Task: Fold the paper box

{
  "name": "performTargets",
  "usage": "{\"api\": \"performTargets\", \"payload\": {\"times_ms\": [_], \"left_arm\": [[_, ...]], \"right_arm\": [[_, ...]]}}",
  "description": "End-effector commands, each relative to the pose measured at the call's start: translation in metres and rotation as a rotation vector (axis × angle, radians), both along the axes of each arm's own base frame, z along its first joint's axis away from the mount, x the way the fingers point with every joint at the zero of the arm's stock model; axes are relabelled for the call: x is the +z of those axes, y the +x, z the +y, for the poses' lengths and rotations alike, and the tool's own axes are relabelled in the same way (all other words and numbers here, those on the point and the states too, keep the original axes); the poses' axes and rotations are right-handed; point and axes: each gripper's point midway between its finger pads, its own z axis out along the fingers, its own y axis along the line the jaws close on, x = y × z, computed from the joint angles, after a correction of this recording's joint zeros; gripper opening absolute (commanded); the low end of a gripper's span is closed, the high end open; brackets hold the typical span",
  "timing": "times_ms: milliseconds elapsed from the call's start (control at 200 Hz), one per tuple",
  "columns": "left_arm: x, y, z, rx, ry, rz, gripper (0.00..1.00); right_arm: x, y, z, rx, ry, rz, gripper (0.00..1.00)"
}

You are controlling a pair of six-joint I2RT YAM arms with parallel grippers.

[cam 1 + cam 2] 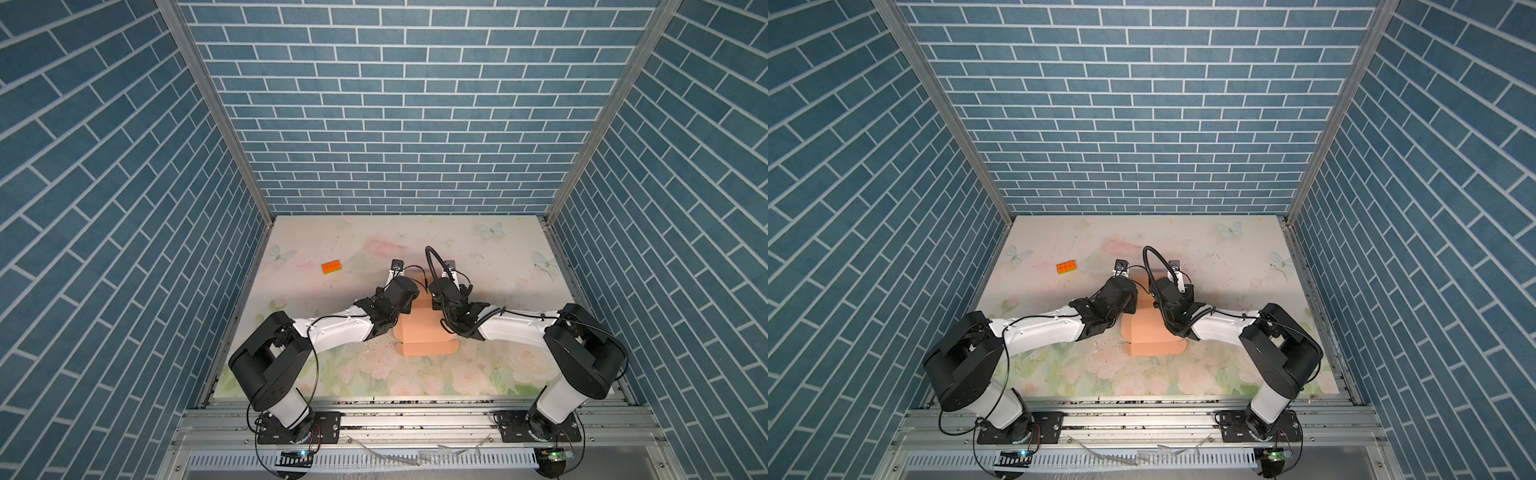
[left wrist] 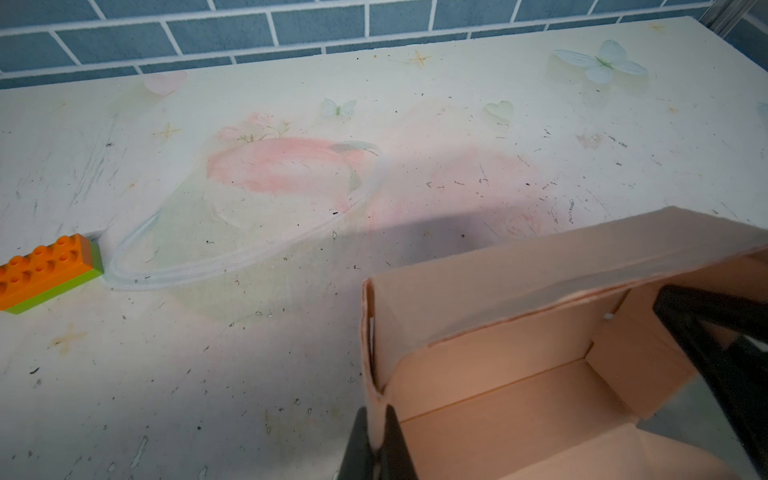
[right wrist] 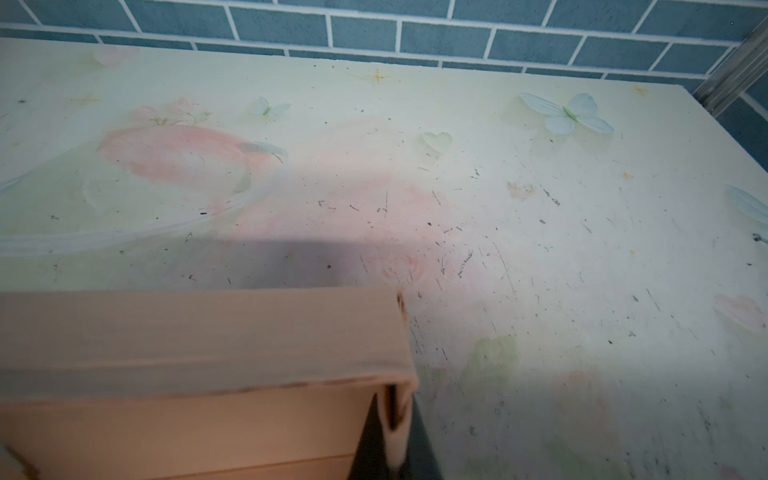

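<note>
Blue brick-patterned walls [image 1: 395,104] close in a pale floral desk [image 1: 498,257] that is scuffed and specked with dirt. The paper box [image 1: 419,332] [image 1: 1144,332] sits near the desk's middle in both top views, between the two arms. It is peach-tan and partly formed. Its far part is raised into walls beneath the two wrists, while a tabbed flap lies flat on the desk toward the near edge.

The left wrist view looks into the open box [image 2: 498,395], with its floor, upright sides and a far wall folded over at the top. The left tool [image 2: 374,419] is closed on the box's left side wall, with the thin card pinched between its two dark fingers. A black shape on the box's opposite side is probably the other arm's finger, though it is too blurred to be sure.

In the right wrist view the right tool [image 3: 392,415] is likewise clamped on the box [image 3: 166,424], gripping the right side wall just at its far corner.

An orange studded brick [image 1: 331,267] [image 1: 1066,267] [image 2: 45,270] with a green base lies on the desk, well apart to the left of the box.
</note>
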Motion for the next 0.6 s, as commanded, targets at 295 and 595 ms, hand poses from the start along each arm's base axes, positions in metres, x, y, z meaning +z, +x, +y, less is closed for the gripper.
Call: {"api": "performTargets", "payload": {"times_ms": [295,595], "left_arm": [[-0.007,-0.004,0.011,0.029,0.049,0.034,0.00],[-0.007,-0.002,0.006,0.020,0.031,0.039,0.00]], "right_arm": [[0.001,-0.005,-0.010,-0.003,0.051,-0.015,0.03],[0.019,-0.027,0.001,0.161,0.175,-0.048,0.41]]}}
